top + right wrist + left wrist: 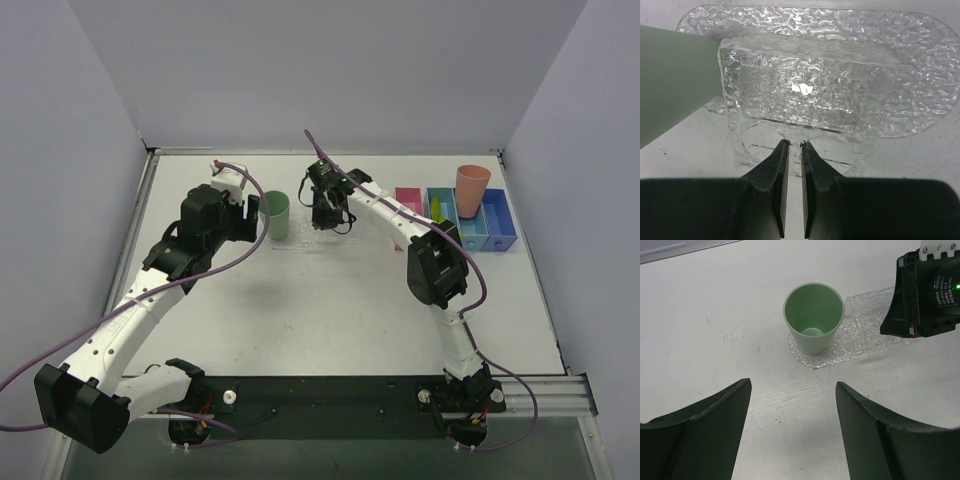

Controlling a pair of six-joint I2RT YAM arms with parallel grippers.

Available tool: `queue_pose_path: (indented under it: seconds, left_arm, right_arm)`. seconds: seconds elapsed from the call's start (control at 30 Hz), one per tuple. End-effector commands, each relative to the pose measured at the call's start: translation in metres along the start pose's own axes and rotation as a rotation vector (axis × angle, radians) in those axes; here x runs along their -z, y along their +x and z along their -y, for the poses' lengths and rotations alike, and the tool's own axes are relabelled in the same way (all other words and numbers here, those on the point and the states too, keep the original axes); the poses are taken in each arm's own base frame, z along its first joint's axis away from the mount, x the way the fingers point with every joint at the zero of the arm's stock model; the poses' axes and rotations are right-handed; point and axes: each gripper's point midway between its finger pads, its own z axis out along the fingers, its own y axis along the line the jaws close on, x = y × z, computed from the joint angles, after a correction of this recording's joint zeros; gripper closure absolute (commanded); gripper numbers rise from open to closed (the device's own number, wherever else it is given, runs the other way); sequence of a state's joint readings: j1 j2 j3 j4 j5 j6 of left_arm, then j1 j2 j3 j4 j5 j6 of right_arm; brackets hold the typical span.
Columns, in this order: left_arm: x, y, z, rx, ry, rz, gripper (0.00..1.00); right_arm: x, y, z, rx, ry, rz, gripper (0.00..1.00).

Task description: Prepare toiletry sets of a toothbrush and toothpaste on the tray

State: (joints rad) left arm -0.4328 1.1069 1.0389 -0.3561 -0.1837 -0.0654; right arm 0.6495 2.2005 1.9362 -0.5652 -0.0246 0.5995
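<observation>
**Right gripper low at the tray's near edge, left gripper parted before the cup**

The clear bumpy tray [920, 75] lies lengthwise just ahead of the right gripper [795, 145]. Its near long edge is just beyond the fingertips, and a raised clear block sits at its middle. This gripper's jaws are drawn almost together – only a thin slit shows, with the clear block's near part held in it.

The right arm reaches from its base far over to the left, elbow bent, wrist pointing down at the table [330, 320].

A green cup [813, 317] stands upright on the tray's left end. The left gripper [792, 385] hangs near that cup with jaws spread wide, gripping nothing, its arm stretched forward.

A lime-green tube [437, 212] lies in a blue bin [497, 228] at the table's far right, well apart from both grippers. A pink bin [408, 200] sits on one side and a salmon cup [472, 190] on the other.

Bare tabletop spreads between the tray and the arm bases – walls close in on the left, far and right sides.
</observation>
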Motion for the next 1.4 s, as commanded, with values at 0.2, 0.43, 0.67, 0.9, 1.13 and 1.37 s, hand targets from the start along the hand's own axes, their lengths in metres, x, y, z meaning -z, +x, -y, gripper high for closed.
queue_pose_path:
  seconds: [0.2, 0.43, 0.67, 0.9, 1.13, 1.37]
  left_arm:
    - [0.006, -0.012, 0.002, -0.015, 0.002, 0.044, 0.21]
    - [0.005, -0.012, 0.002, -0.017, 0.002, 0.042, 0.21]
    - [0.005, -0.012, 0.003, -0.021, 0.005, 0.043, 0.21]
    - [0.005, -0.011, 0.004, -0.023, 0.006, 0.04, 0.21]
    - [0.004, -0.008, 0.004, -0.026, 0.004, 0.032, 0.21]
    - [0.003, -0.009, 0.005, -0.026, 0.009, 0.032, 0.21]
  right_arm:
    - [-0.002, -0.005, -0.014, -0.01, -0.008, 0.009, 1.0]
    - [-0.005, -0.005, -0.021, -0.01, -0.021, 0.006, 1.0]
    - [-0.008, -0.008, -0.026, -0.011, -0.03, 0.01, 1.0]
    - [-0.012, -0.005, -0.025, -0.013, -0.028, -0.001, 1.0]
    - [-0.015, -0.003, -0.024, -0.01, -0.026, -0.007, 0.96]
    - [-0.012, -0.006, -0.025, -0.006, -0.025, 0.003, 0.81]
